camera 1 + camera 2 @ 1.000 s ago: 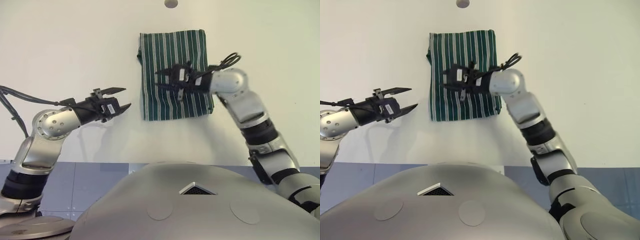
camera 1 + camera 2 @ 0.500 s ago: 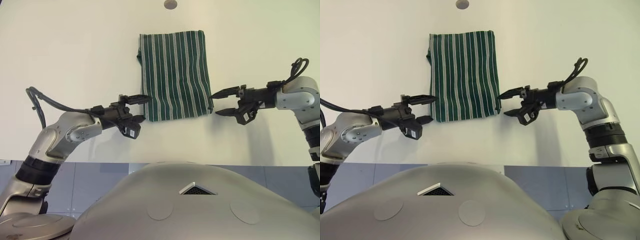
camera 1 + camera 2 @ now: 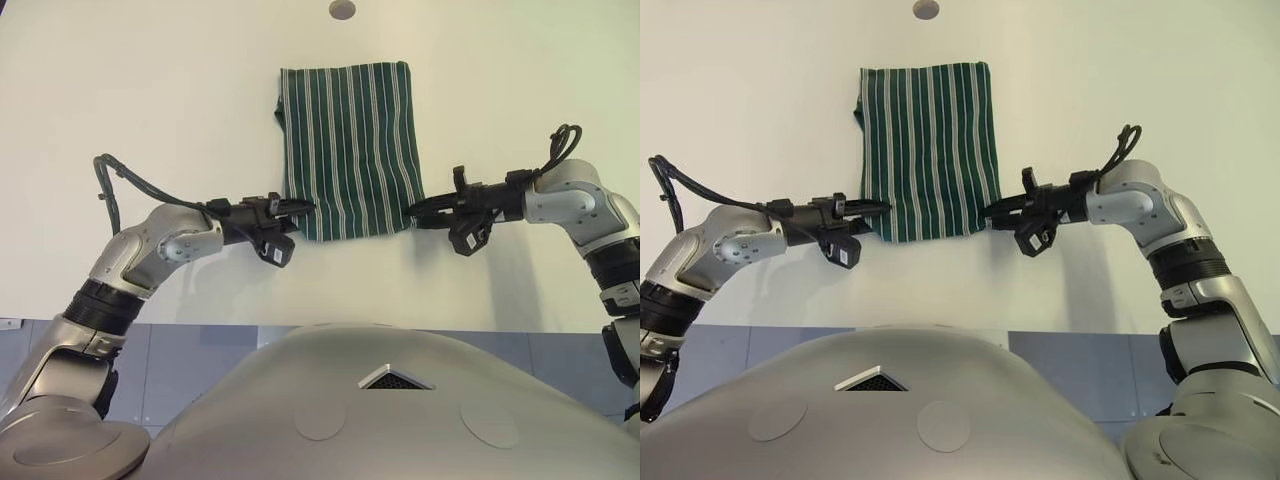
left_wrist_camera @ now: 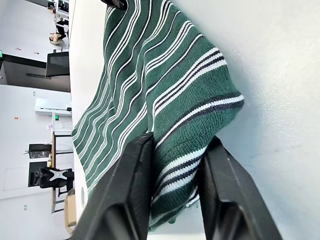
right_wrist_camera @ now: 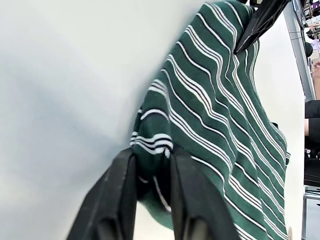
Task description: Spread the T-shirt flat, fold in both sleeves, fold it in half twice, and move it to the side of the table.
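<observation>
My left claw (image 3: 300,208) is clamped on the near left corner of the folded, green-striped T-shirt (image 3: 348,140), with the cloth pinched between its two fingers (image 4: 127,195). The T-shirt lies as a flat rectangle on the white table (image 3: 150,90), stretching away from both claws toward the far side. My right claw (image 3: 414,212) is closed on the near right corner, directly across from the left one.

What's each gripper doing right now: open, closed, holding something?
Left gripper: closed on the near left corner of the T-shirt.
Right gripper: closed on its near right corner.
</observation>
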